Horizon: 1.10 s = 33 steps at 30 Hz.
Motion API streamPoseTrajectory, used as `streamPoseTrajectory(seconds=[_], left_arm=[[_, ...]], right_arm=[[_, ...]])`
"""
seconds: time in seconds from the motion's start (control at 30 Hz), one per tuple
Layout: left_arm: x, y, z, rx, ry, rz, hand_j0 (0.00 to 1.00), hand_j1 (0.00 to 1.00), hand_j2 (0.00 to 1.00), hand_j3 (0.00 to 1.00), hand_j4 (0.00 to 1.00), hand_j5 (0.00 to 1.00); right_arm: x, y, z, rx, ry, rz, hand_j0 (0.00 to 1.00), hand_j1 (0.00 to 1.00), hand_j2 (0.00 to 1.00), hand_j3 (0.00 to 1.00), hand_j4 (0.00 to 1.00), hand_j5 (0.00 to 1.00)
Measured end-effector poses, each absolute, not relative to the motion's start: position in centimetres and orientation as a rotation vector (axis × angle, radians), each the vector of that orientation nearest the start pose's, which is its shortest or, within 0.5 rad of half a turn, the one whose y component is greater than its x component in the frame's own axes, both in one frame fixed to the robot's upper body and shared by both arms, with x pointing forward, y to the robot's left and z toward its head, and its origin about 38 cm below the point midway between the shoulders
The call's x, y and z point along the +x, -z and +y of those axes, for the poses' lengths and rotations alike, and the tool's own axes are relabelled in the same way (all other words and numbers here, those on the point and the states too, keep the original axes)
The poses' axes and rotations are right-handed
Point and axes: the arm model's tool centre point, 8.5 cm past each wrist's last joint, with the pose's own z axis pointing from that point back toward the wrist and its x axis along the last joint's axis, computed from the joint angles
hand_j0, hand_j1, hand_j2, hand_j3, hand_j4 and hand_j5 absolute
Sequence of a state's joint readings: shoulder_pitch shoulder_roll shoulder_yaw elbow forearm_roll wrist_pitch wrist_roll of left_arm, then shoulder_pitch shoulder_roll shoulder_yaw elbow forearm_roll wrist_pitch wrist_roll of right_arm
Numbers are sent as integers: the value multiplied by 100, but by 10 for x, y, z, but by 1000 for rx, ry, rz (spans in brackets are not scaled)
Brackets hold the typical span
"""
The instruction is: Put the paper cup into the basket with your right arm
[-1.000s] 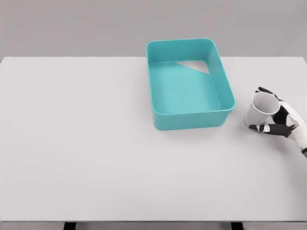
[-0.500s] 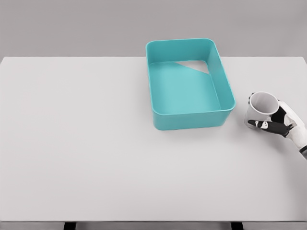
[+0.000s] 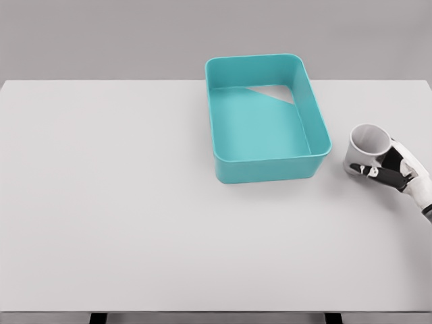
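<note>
A white paper cup (image 3: 365, 146) is at the right of the table, tilted with its open mouth facing up and toward me. My right hand (image 3: 390, 166) comes in from the right edge and its fingers (image 3: 378, 173) wrap around the cup's side. The teal basket (image 3: 317, 125) stands just left of the cup, near the table's far middle, with nothing inside it. A narrow gap separates the cup from the basket's right wall. The left arm does not show.
The white table (image 3: 108, 202) stretches wide to the left and toward me. Its far edge runs just behind the basket, and its right edge lies close behind my right hand.
The cup, held in my right hand, has shifted slightly up and away from me. The hand has closed tighter around it and the cup now stands more upright.
</note>
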<state>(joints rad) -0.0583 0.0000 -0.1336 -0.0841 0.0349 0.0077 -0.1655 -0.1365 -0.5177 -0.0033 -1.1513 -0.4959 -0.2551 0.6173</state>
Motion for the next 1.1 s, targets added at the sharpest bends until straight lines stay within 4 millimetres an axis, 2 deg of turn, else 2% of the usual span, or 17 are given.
streamPoseTrajectory(seconds=[0.43,0.97,1.1], left_arm=[[65,260,254,-82,115,-121,100,100,100,100,100,100],[65,260,254,-82,115,-121,100,100,100,100,100,100],[64,260,254,-82,115,-119,100,100,100,100,100,100]], right_arm=[[394,-102,-415,228,-437,-1604,51,51,51,51,51,51],[402,-122,-418,216,-441,-1650,51,51,51,51,51,51],[404,-135,-413,218,-466,-1684,51,51,51,51,51,51]])
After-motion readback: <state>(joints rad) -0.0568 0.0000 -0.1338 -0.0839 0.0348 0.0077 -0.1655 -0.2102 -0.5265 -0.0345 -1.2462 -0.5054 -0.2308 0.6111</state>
